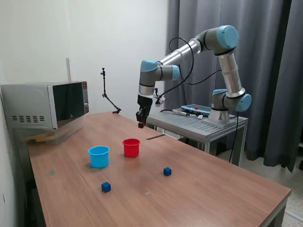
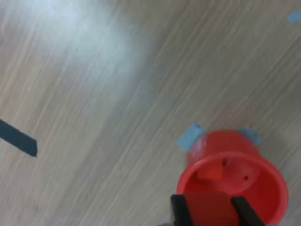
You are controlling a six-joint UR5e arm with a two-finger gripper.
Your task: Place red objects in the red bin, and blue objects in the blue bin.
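1. A small solid red cube [image 2: 208, 205] is pinched between the two dark fingers of the tool [image 1: 141, 124]; it hangs off to one side of the mouth of the round bright-red plastic cup [image 2: 233, 188].
2. A second small red cube [image 2: 209, 173] lies on that cup's floor.
3. In the exterior view the tool hangs well above the wooden table [image 1: 203, 189], up and toward the view's right of the red cup.
4. The round sky-blue plastic cup [image 1: 99, 156] stands just beside the red one, on the exterior view's left; its floor is not visible.
5. Two small dark-blue cubes, one nearer the camera [image 1: 106, 187] and one further right [image 1: 167, 171], rest apart on the table.
6. Judged step: delivering the second red cube. The next move calls for centring over the rim, lowering, and spreading the fingers; both blue cubes remain to be sorted.
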